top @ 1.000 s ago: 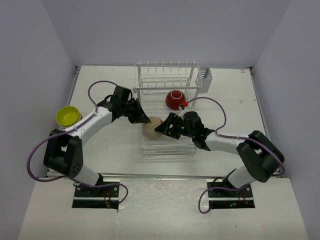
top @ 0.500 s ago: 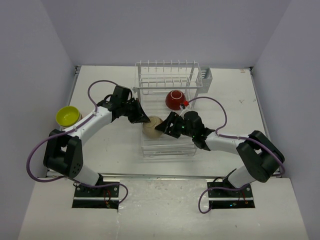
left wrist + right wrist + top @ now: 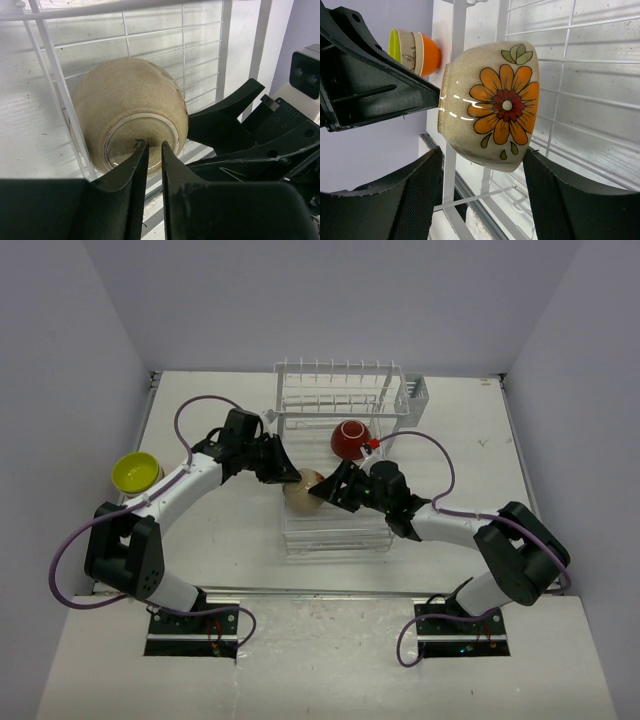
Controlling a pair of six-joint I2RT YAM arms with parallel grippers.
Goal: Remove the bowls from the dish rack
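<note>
A beige bowl point(image 3: 303, 492) with an orange flower point(image 3: 490, 100) lies tipped on its side in the white wire dish rack point(image 3: 335, 530), foot toward the left arm. My right gripper point(image 3: 330, 487) point(image 3: 482, 155) is closed across it, one finger at the rim and the other by the foot. My left gripper point(image 3: 283, 472) point(image 3: 152, 145) has its tips against the bowl's foot ring point(image 3: 130, 100), jaws parted by a narrow gap with nothing between them. A dark red bowl point(image 3: 350, 440) sits upside down farther back in the rack.
A stack of bowls, lime-yellow on top point(image 3: 136, 472), with beige and orange showing point(image 3: 412, 50), stands on the table at the left. A cutlery basket point(image 3: 412, 392) hangs at the rack's far right corner. Rack wires point(image 3: 55, 75) run close beside the left fingers.
My left jaws have parted from fully shut to a narrow gap. The beige bowl and the right gripper have shifted slightly toward the back of the rack.
</note>
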